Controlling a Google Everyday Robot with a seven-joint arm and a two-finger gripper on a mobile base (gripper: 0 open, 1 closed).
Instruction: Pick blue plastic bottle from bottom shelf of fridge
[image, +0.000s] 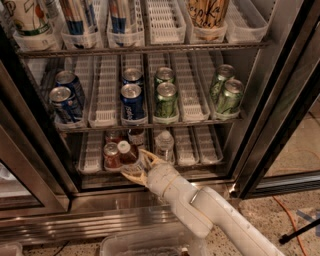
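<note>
Your claw (135, 165) is low in the fridge (272, 120), right at the front of the bottom shelf (186, 148). Its two fingers (149, 157) are spread apart. One finger is up and to the right, the other is down and to the left.

The blue plastic bottle (126, 152) leans to the left between them, at the front of its white lane on the bottom shelf. You can see its white cap and the dark drink inside. The fingers sit close on each side of the bottle's lower part. You cannot tell if they touch it.

A red can (111, 155) stands just beside the bottle, on the left. A clear water bottle (164, 145) stands in the next lane to the right, near the claw's wrist.

The white arm (200, 210) comes in from the bottom right and reaches over the shiny steel panel (90, 220) at the foot of the fridge.

On the rack above the bottom shelf you can see blue cans (132, 101) and green cans (166, 99) standing in their lanes.
</note>
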